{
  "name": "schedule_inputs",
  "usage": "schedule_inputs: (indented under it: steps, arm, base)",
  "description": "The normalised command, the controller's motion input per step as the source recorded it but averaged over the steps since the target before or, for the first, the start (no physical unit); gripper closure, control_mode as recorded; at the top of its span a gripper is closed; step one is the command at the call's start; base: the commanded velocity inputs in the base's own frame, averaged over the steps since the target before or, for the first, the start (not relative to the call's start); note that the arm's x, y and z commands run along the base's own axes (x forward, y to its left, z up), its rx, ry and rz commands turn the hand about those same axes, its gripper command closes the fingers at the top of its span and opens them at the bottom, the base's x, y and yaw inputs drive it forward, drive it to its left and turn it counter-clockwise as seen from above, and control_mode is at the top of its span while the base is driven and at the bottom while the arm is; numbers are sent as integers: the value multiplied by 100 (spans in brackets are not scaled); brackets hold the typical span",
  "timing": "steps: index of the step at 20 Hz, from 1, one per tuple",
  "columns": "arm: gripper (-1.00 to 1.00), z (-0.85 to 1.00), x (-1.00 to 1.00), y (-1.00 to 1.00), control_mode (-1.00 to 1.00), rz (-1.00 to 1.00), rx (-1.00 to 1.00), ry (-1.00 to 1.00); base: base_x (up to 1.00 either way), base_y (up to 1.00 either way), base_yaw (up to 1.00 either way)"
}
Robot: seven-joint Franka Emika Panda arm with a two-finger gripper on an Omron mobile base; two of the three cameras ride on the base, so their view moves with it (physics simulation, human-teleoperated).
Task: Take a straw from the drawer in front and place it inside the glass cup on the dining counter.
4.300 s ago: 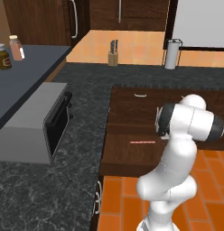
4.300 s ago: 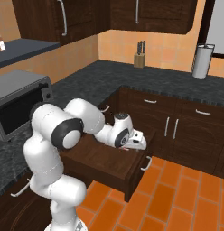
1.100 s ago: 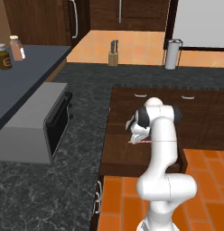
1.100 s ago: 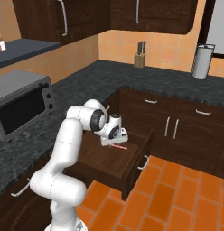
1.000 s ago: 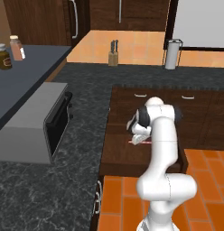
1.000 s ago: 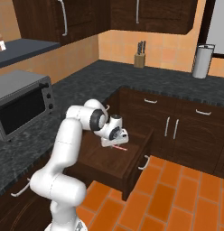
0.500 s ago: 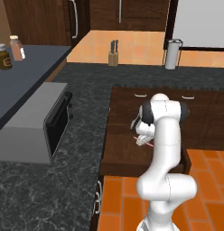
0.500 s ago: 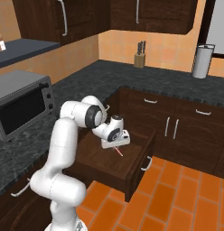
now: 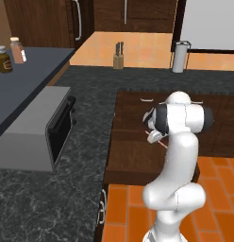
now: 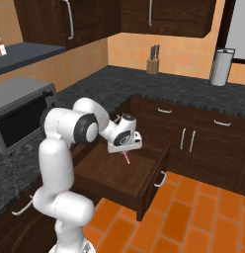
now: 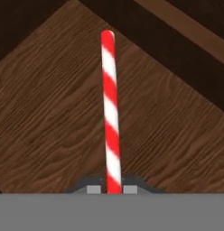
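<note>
The drawer (image 10: 114,174) stands pulled out in front of me, its flat brown bottom (image 11: 50,117) bare. My gripper (image 10: 125,150) hangs over it, shut on the straw (image 10: 127,159), a thin red stick with white stripes that points down toward the bottom without touching it. In the hand view the straw (image 11: 110,108) runs straight out from between the fingertips (image 11: 93,189) of my gripper (image 11: 113,188). From the left, my gripper (image 9: 155,136) and the straw (image 9: 162,143) sit over the middle of the drawer (image 9: 133,151). The glass cup and the dining counter are out of view.
Black granite counter (image 9: 90,104) wraps the drawer's left and back. A toaster oven sits at the left, a knife block (image 9: 118,49) and a paper towel roll at the back. Cabinet doors (image 10: 198,143) flank the right. Orange tile floor (image 10: 193,217) lies below.
The gripper has shut on the straw and raised it off the drawer bottom. The hand has moved up and a little right.
</note>
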Motion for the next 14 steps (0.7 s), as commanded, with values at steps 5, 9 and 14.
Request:
schedule_inputs:
  steps: [5, 9, 14]
  arm:
    - [100, 100, -28, -1, -100, 0, 3, -4]
    - [100, 100, -46, 0, -100, 0, 0, -6]
    - [100, 100, -66, 0, -100, -1, 0, -7]
  base:
    - [0, 0, 0]
    - [0, 0, 0]
    - [0, 0, 0]
